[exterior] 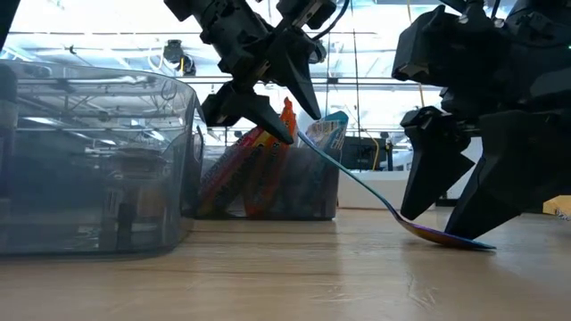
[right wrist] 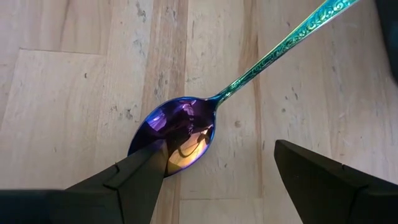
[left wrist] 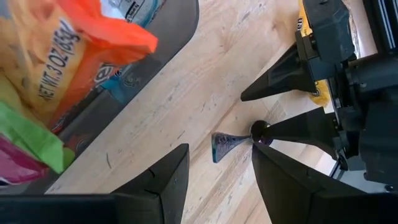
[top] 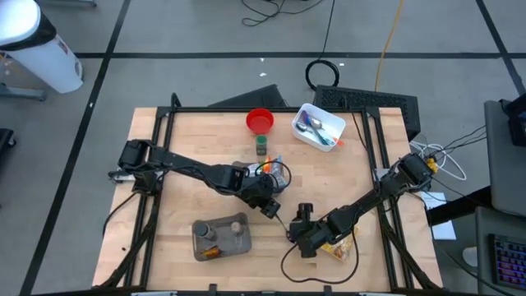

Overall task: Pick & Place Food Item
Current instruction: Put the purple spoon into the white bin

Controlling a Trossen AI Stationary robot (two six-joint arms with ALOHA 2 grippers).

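Low view shows the left gripper [exterior: 268,111] open around the upper end of a spoon [exterior: 393,209], handle slanting down and away from its fingers until the bowl rests on the table [exterior: 285,276] directly between the spread fingers of the right gripper [exterior: 459,192]. Right wrist view looks straight down on that iridescent bowl [right wrist: 177,134], lying against the tip of one finger and well clear of the other, the jaws standing wide. From above, the two grippers sit close together near the table's middle, the left gripper [top: 265,200] just beside a clear bin of snack bags [top: 275,173], the right gripper [top: 302,224] close to a yellow packet [top: 339,247] under its arm. Thin polished metal of this kind is likely light, rigid and slick; a grip across the narrow handle, where the left fingers stand open, should hold better than one on the rounded bowl, which could skate out from flat pads. With only one end lifted, the spoon may pivot on its bowl if nudged. Which food item is meant cannot be told; the snack bags look soft and crinkly.
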